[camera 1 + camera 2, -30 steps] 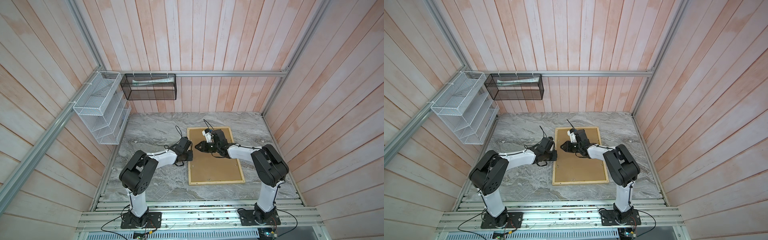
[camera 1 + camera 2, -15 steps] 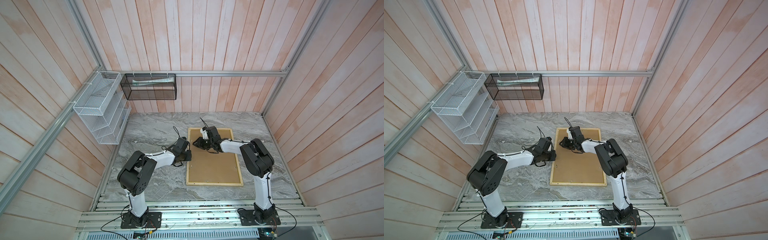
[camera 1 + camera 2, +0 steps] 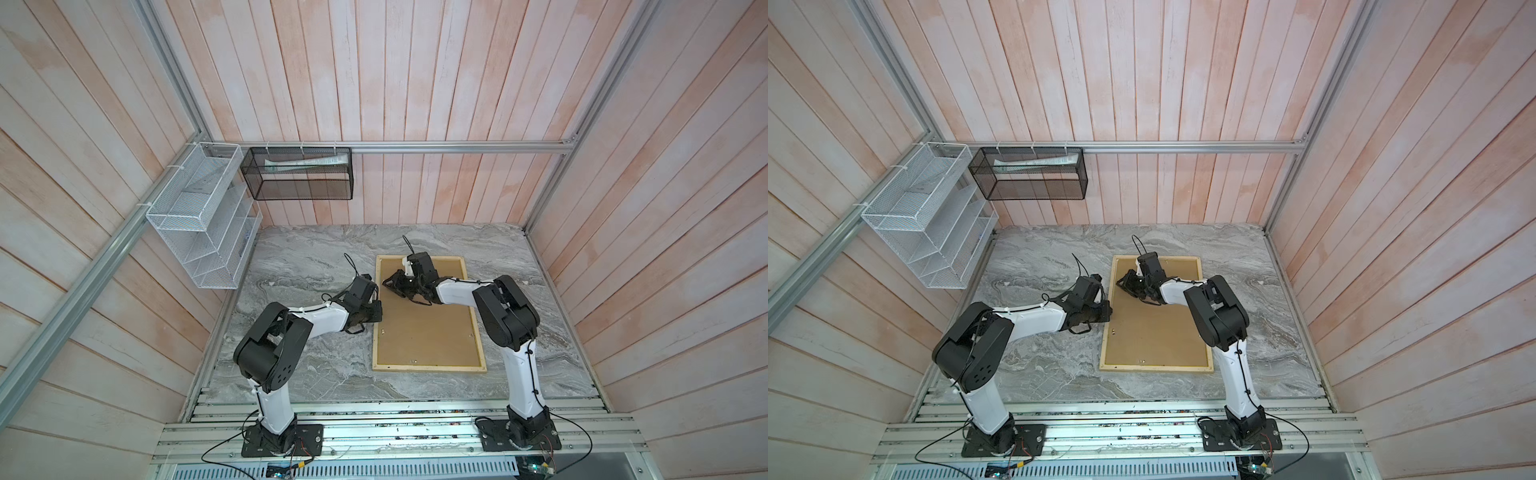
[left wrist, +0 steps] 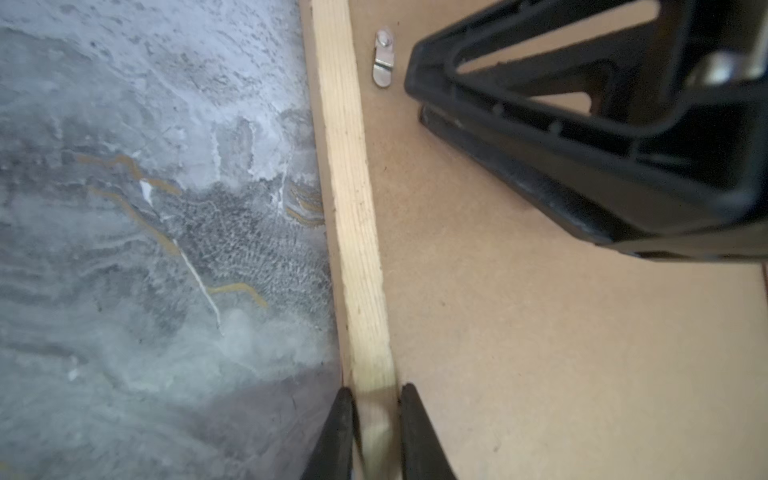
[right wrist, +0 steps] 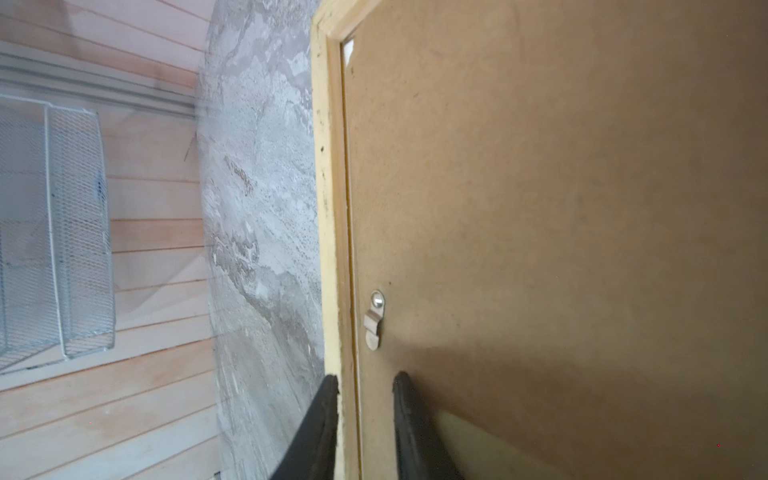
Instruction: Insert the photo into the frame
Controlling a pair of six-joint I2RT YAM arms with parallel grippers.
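The frame [image 3: 430, 368] lay flat on the grey marbled counter [image 3: 299, 266], back upward. Its brown backing panel [image 3: 428, 332] sat inside the pale wooden rails.

In both top views the left gripper [image 3: 378, 313] [image 3: 1108, 312] met the frame about midway along its left rail, reaching in from outside the frame. In the left wrist view its jaws were clenched on that rail, one black jaw against the outer face and the other against the inner face, at the panel's edge.

The right gripper [image 3: 384, 282] reached across the frame from its right side and ended at the same left rail, nearer the frame's far end. In the right wrist view its jaws stood a little apart, one along the rail's outer edge and the other over the panel. Only the rail's inner edge and a strip of panel showed between them, so they grasped nothing that could be seen.

A small silver clip [image 5: 373, 322] lay on the panel just inside the left rail, parallel to it and just ahead of those jaws.

At the frame's far left corner a thin white sliver [image 5: 348, 46] showed between panel and rail. Whether that was the photo could not be told.

A white wire rack [image 3: 199, 232] and a black mesh basket [image 3: 297, 178] hung on the walls beyond that corner, well apart from the frame.
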